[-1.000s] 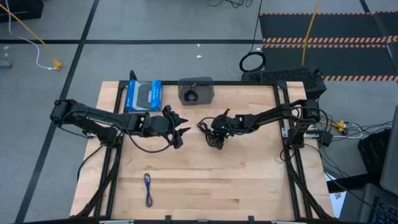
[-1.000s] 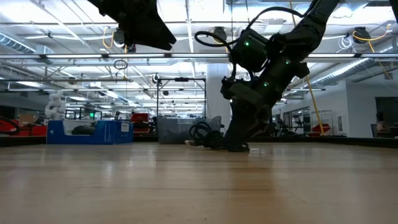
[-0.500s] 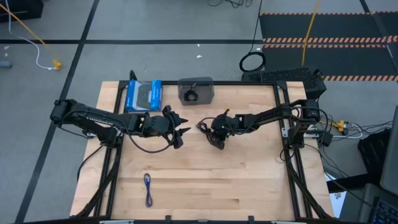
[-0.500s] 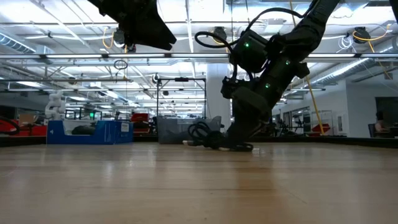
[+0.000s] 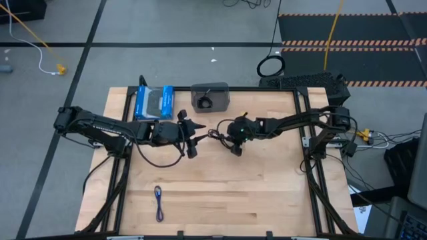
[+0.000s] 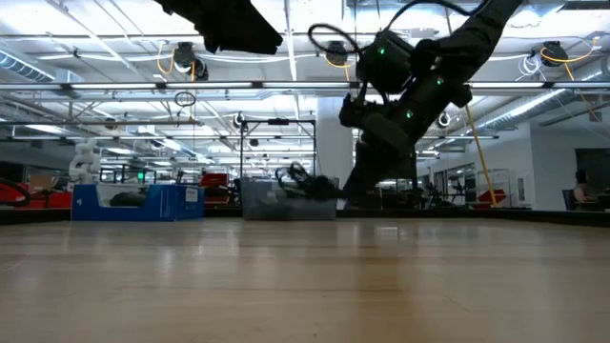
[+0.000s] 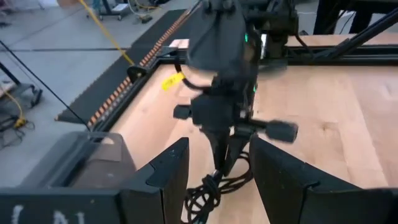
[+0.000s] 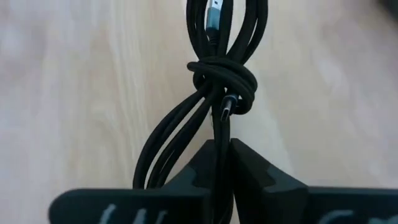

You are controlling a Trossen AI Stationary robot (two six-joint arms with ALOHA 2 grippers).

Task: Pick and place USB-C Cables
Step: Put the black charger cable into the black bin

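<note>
Right hand (image 8: 222, 163), near the tabletop's (image 5: 267, 200) centre, pinches a knotted black USB-C cable (image 8: 217, 74): light and floppy, best gripped beside the knot. Left hand (image 7: 214, 171) waits spread.

The table (image 5: 267, 193) was pale, smooth wood with visible grain. The black cable (image 8: 219, 81) looked matt and rubbery. The fingers (image 7: 161, 180) were dull dark plastic.
</note>
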